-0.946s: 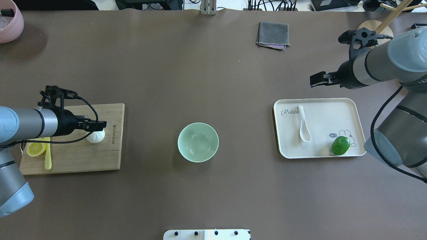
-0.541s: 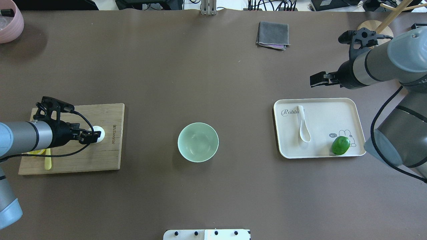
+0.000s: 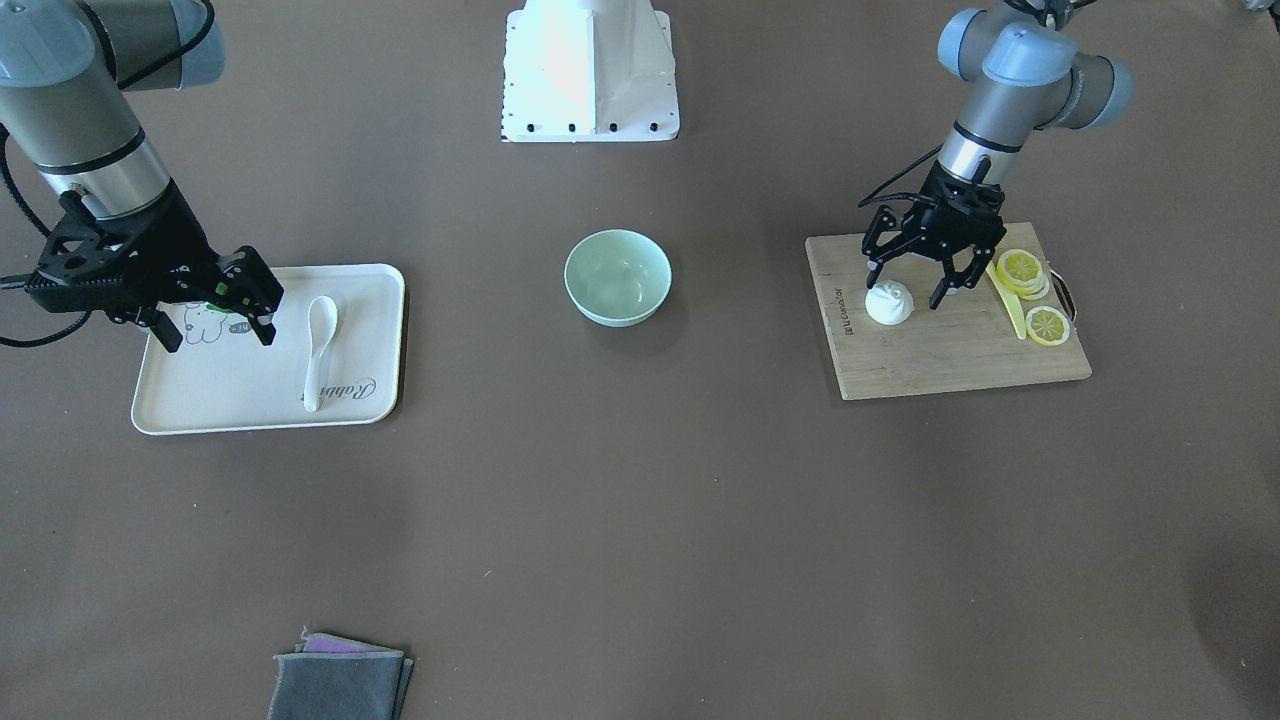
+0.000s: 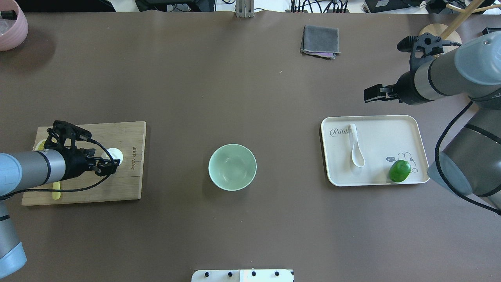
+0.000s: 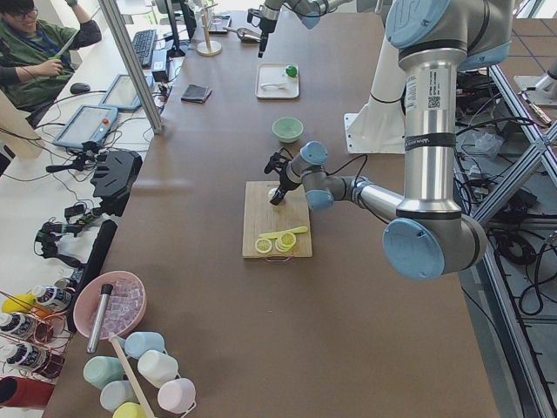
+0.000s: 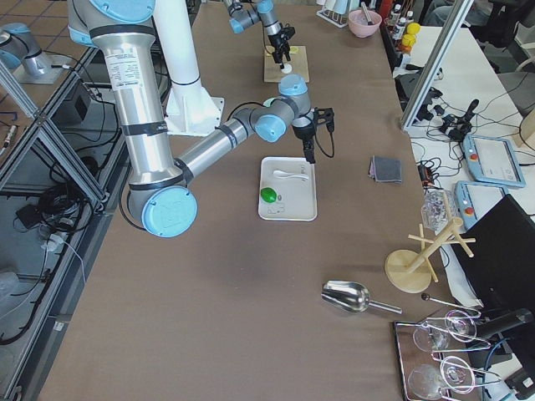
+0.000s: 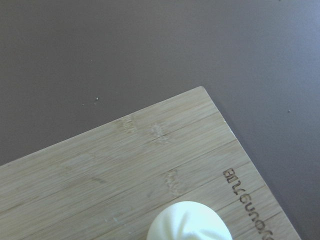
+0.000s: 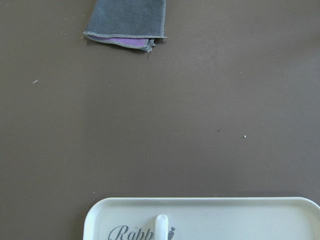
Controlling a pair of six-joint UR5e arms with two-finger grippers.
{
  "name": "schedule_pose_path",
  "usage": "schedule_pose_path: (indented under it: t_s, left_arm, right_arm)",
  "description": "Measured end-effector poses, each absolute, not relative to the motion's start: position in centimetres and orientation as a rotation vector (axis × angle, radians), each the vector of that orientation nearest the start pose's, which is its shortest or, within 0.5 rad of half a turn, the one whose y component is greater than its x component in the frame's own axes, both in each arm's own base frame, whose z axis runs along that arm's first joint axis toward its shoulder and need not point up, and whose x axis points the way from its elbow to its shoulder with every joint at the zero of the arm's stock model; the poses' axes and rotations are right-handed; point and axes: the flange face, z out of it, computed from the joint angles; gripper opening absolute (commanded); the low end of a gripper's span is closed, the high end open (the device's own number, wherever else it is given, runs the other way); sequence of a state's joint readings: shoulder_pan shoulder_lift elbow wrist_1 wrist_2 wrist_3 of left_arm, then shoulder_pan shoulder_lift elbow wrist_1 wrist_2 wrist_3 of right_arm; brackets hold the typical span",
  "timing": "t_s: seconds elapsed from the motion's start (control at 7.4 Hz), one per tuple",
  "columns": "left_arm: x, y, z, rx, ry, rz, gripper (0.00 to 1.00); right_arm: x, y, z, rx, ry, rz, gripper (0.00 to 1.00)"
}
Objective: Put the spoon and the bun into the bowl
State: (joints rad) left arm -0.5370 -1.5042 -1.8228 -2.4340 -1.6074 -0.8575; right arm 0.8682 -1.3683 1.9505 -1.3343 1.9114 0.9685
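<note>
Clock refs per overhead view. Pale mint-green round bowl (image 4: 232, 175) sits mid-worktop (image 4: 219, 90). Small white pinched-top steamed bun (image 3: 889, 303) is on the bamboo cutting board (image 4: 121, 188) at the bowl's 9 o'clock, near the board's 3 o'clock edge beside the engraved logo. Left tool (image 3: 907, 292) is low over the bun, fingers apart and straddling it; can't confirm contact from any view. Yellow lemon slices (image 3: 1022, 268) and thin yellow knife (image 3: 1008, 305) lie on the board at the bun's 9 o'clock, partly under the left arm. Glossy white ceramic soup spoon (image 4: 355, 148) lies on the cream rectangular tray (image 4: 387, 133) at the bowl's 3 o'clock, handle to 12, head to 6. Green lime (image 4: 399, 170) sits at the tray's 5 o'clock corner. Right tool (image 3: 218, 335) hangs high over the tray, fingers apart, holding nothing, clear of the spoon. Folded grey cloth (image 4: 320, 41) lies at the bowl's 1 o'clock, well apart. Spoon and bun are both outside the bowl.
</note>
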Motion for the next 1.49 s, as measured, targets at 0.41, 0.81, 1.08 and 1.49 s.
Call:
schedule_pose_path:
  t_s: [0.41,0.81,1.08,1.49]
  left_arm:
    - [36.7,-36.3,47.8,0.584,0.874,0.186,0.65]
    - [37.7,-36.4,47.5,0.582,0.887,0.19,0.14]
    - [37.3,-36.0,44.6,0.595,0.947,0.197,0.14]
    - [40.4,-37.6,38.6,0.613,1.055,0.156,0.17]
  right_arm:
    - [-27.9,-48.4,35.5,0.305,-0.816,0.11,1.0]
    - [-27.9,-48.4,35.6,0.304,-0.814,0.11,1.0]
    - [-27.9,-48.5,35.5,0.305,-0.815,0.109,1.0]
    - [-27.9,-48.4,35.5,0.304,-0.816,0.11,1.0]
